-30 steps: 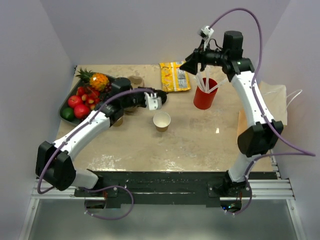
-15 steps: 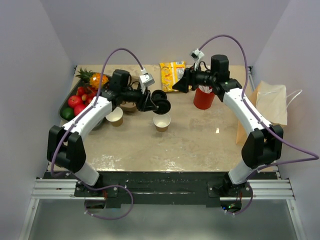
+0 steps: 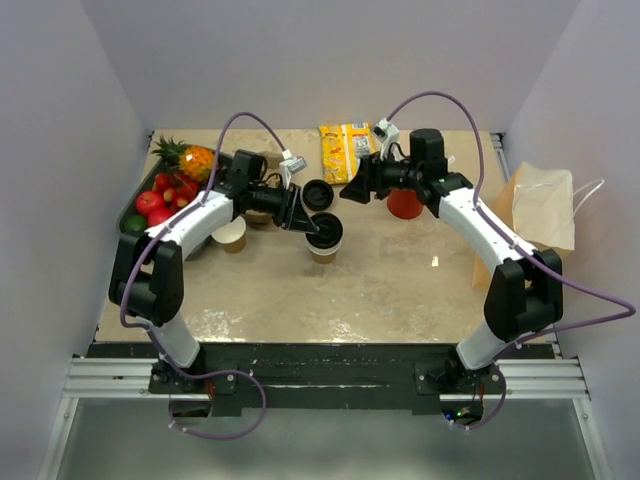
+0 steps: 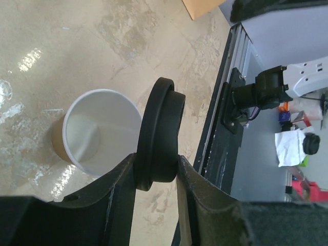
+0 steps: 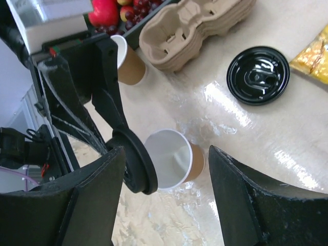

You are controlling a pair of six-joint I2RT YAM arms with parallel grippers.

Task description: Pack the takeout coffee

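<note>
Now | step: lidding the cup (image 4: 100,130), middle of tabletop (image 3: 400,290), not yet capped | left jaws: narrow, pinching lid (image 4: 159,136) about level just above cup rim | right jaws: wide, empty, hovering near | next: likely lower lid, centre it, press evenly; light cup may slide; then carrier (image 5: 195,28)

My table (image 3: 400,290): beige, glossy top. Far left corner: fruit tray (image 3: 123,215). Cardboard cup carrier (image 5: 195,25) just beside tray, toward middle. Left paper cup (image 3: 230,235) near carrier, open, upright. Mid-table paper cup (image 5: 174,159) open, upright, white inside. Loose black lid (image 5: 258,75) flat, farther back, apart from it. Yellow snack packet (image 3: 345,152) at far edge. Red cup (image 3: 405,203) right of middle. Brown paper bag (image 3: 540,205) at right edge.
</note>
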